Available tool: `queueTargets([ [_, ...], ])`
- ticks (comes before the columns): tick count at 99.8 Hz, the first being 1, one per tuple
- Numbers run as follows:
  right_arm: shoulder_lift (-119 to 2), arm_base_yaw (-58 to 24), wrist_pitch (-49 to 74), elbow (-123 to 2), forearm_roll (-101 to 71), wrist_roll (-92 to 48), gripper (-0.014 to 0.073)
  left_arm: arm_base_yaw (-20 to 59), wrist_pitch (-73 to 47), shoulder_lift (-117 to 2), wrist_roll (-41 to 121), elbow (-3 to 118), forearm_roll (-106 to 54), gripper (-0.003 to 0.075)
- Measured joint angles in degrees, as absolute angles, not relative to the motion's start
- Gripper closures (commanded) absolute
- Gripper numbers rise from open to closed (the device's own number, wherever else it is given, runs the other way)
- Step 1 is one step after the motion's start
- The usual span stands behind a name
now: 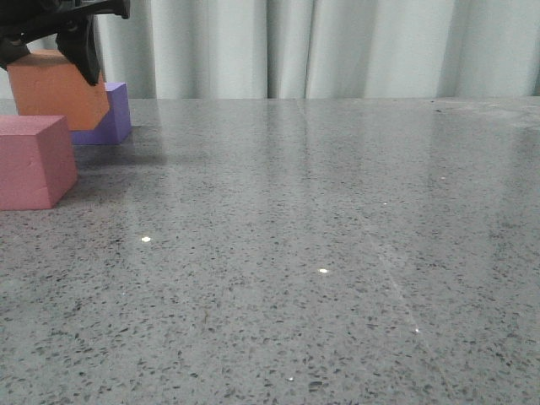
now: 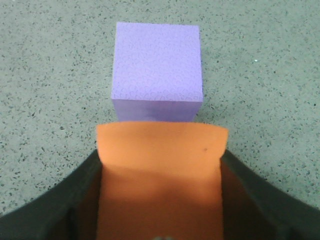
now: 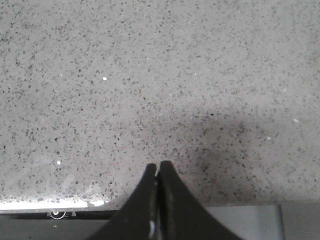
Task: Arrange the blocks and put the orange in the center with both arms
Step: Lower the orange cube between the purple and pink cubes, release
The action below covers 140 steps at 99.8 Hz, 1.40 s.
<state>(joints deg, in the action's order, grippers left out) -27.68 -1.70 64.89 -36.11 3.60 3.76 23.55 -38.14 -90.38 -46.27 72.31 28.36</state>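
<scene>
The speckled grey table (image 1: pixel 321 253) fills nearly the whole front view, with a pale curtain (image 1: pixel 337 46) hanging behind its far edge; all the action sits at the far left. The left gripper (image 1: pixel 51 38) has its fingers clamped on two opposite sides of the orange block (image 1: pixel 57 89), and the block appears to be carried clear of the table, slightly tilted, with one lower corner pointing down toward the purple block (image 1: pixel 114 114) just behind and to its right. That high hold seems meant to let the orange cube pass over its neighbours on the way to a middle slot. Being a cube, it has no real long axis; in the left wrist view its free face points away from the wrist toward the purple block, whose top face shows beyond it. The pink-red block (image 1: pixel 32 162) rests on the table at the near left, apart from the other two. The right gripper (image 3: pixel 158 172) is out of the front view; its own camera shows the two fingertips pressed together over bare table, holding nothing, probably waiting its turn.
</scene>
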Motion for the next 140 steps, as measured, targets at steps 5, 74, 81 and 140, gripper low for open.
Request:
queueTargets([
  [5, -27.7, -1.7, 64.9, -36.1, 3.6, 3.8, 0.0661, 23.6, -38.1, -90.7, -46.3, 72.3, 28.3, 0.0689],
  [74, -27.7, -1.7, 64.9, -36.1, 3.6, 3.8, 0.0661, 23.0, -37.7, -94.6, -46.3, 71.5, 27.4, 0.0689],
  [81, -27.7, -1.7, 64.9, -36.1, 3.6, 3.8, 0.0661, 23.0, -37.2, -94.6, -46.3, 70.8, 27.4, 0.0689],
  [140, -27.7, -1.7, 64.9, -36.1, 3.6, 3.8, 0.0661, 23.0, -33.6, -94.5, -45.0, 69.5, 28.0, 0.0143],
])
